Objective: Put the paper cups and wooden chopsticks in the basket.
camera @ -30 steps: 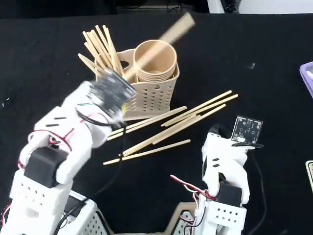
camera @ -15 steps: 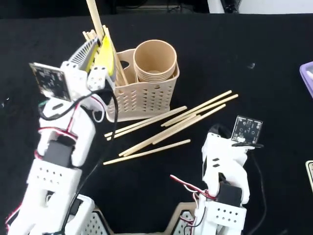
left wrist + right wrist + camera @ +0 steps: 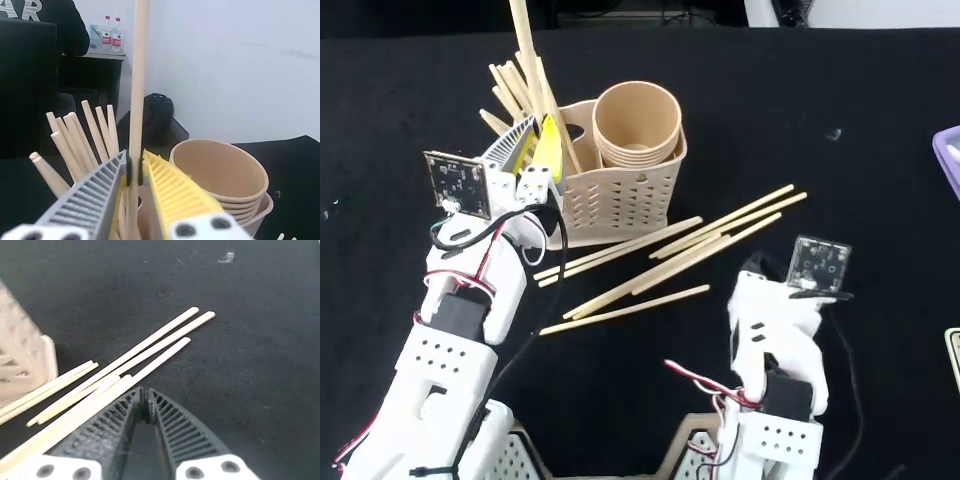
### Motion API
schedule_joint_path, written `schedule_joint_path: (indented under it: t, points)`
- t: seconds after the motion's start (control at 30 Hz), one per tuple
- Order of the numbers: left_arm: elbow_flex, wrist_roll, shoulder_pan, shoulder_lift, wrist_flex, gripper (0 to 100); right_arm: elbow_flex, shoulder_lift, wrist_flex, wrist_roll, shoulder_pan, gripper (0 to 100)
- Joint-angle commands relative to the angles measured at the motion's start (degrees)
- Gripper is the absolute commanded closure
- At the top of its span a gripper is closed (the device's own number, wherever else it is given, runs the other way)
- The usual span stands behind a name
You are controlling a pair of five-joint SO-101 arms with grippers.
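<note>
Currently: left claw (image 3: pixel 540 150) clenched on one chopstick (image 3: pixel 525 40), held upright above the basket (image 3: pixel 620 205). Stacked paper cups (image 3: pixel 637 120) inside the basket, next to a bundle of chopsticks (image 3: pixel 510 90). On the table (image 3: pixel 820 100) beside the basket, loose chopsticks (image 3: pixel 670 255). Right claw (image 3: pixel 145 402) closed, empty, near those.

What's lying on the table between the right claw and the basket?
Loose wooden chopsticks lie between the right gripper and the basket, clearest in the high view.

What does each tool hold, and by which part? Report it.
The left tool pinches one pale wooden chopstick low on its shaft, most of it standing above. The right tool is shut on nothing.
</note>
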Motion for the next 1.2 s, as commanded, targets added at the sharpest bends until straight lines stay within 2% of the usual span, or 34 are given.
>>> schedule_joint_path:
  t: [0.0,0.1,0.47,0.53,0.73,0.87,0.97,1.03,1.17]
  points:
    - [-0.7,0.5,-0.4,-0.7,-1.1,94,-0.1,-4.8,-0.4,3.7,-2.0,98.6]
    - [-0.9,0.5,-0.5,-0.8,-1.1,88,-0.1,-4.8,-0.1,4.2,-2.0,98.6]
    - [-4.4,0.2,-1.7,-1.5,0.0,88,-0.1,-4.8,0.0,4.5,-2.0,98.6]
    - [-8.6,0.2,-3.3,-1.9,6.5,88,-0.1,-4.8,0.0,4.6,-2.0,98.6]
    - [-25.6,0.0,-10.8,-7.3,43.9,87,-0.1,-4.8,0.3,4.7,-2.0,98.5]
    - [-32.1,-6.5,-19.4,-9.0,66.6,87,-0.5,-5.3,2.9,7.3,-2.0,89.4]
    - [-28.4,-12.7,-25.3,-8.1,74.3,87,-2.2,-5.3,4.1,8.0,-2.0,82.2]
    - [-22.9,-17.7,-29.2,-7.2,76.6,87,-5.2,-5.3,5.5,8.7,-2.0,81.9]
    - [-9.5,-27.1,-33.6,-6.2,76.8,87,-14.9,-4.8,12.7,18.4,-3.2,81.9]
